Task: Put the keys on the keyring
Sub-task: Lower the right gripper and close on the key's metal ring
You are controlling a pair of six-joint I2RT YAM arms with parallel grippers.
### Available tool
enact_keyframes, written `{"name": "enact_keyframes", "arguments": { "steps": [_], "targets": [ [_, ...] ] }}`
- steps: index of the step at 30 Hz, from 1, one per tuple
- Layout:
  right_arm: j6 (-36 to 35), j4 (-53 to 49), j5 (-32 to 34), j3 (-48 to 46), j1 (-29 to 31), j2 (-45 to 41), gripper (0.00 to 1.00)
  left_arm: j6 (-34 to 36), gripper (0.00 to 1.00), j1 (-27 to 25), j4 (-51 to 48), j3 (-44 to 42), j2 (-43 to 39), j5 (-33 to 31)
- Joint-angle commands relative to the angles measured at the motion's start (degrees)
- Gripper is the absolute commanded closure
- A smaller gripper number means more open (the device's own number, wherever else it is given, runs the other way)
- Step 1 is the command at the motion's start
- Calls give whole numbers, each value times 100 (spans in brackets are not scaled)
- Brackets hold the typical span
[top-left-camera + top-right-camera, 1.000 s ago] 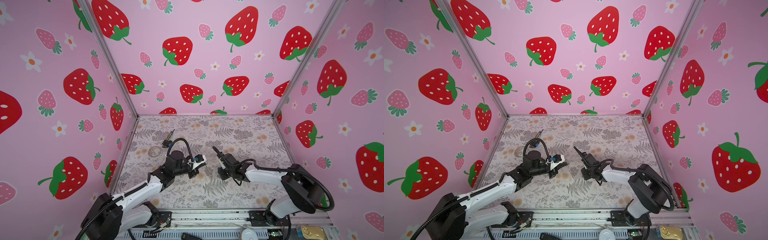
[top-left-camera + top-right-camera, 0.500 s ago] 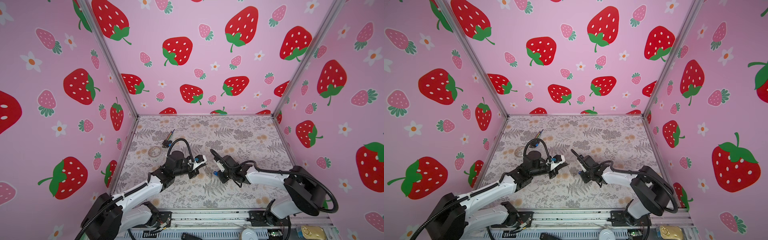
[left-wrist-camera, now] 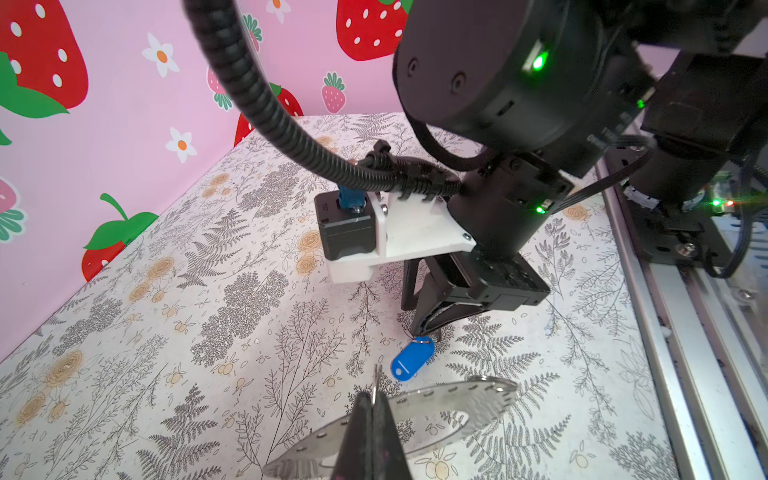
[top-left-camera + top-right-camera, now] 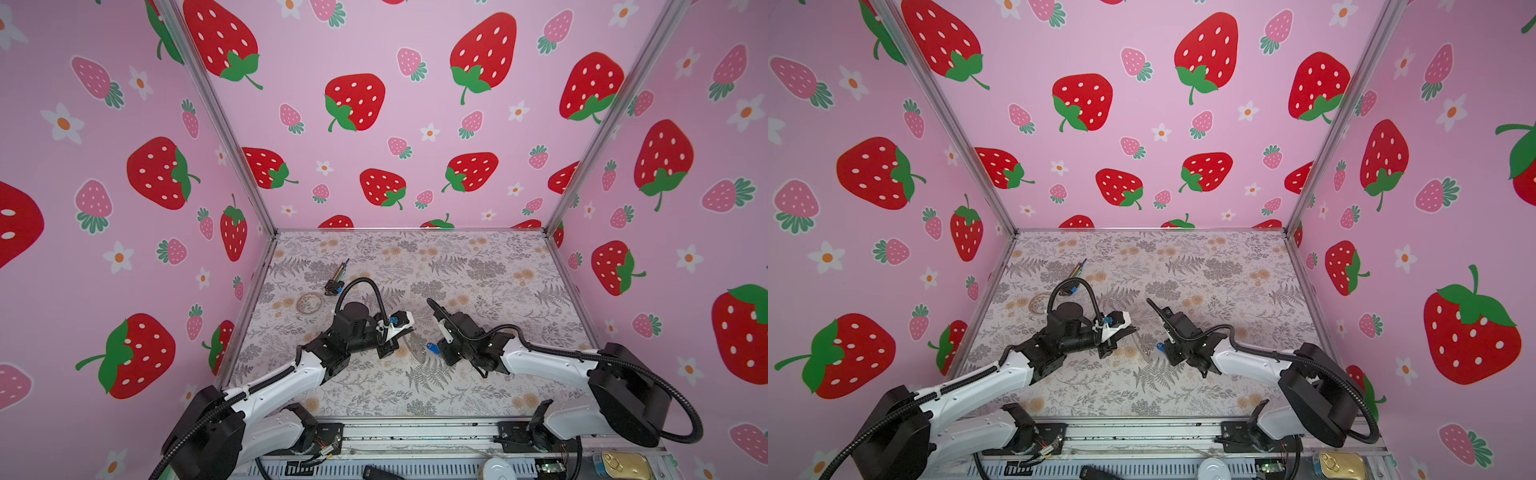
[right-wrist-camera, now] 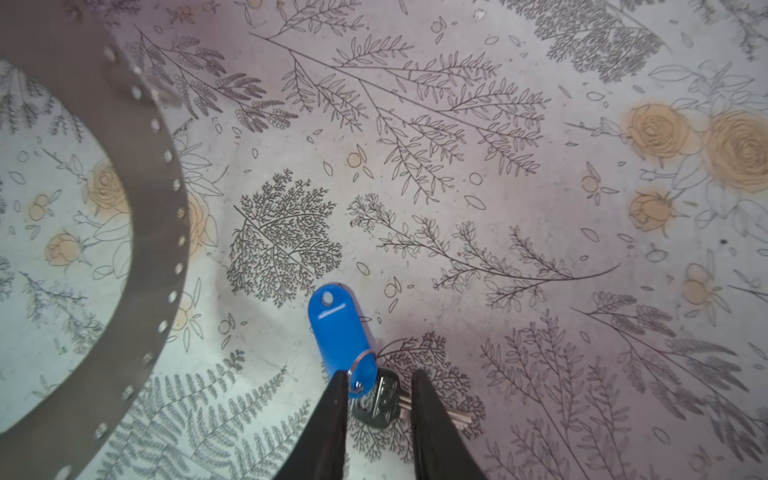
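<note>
The keys [image 5: 338, 332] lie flat on the worktop [image 5: 540, 187], just beside the keyring [image 3: 478, 401], which the left claw [image 3: 372, 405] pinches by its rim and holds tilted. The right claw [image 5: 379, 374] stands spread astride the key's metal head, not yet pressing it. Both things look light, stiff and slick. The thin key probably wants a squeeze across its flat head rather than on the smooth plastic tag, which would likely swing.

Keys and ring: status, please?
Left gripper shut on ring, at its rim. Right gripper open, jaws astride keys on the table, not yet gripping. Nothing between keys and ring.
</note>
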Motion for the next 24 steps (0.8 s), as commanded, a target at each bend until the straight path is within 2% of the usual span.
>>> {"name": "enact_keyframes", "arguments": {
  "steps": [1,9,24],
  "targets": [
    [135,-26,-1,58,171,220,70,142,100,-31,88,230,-37,-20],
    [194,-323,467,292,392,646,72,171,100,-41,66,240,-34,-38],
    [207,-443,670,214,430,419,84,193,100,-68,56,239,-23,-46]
  ]
}}
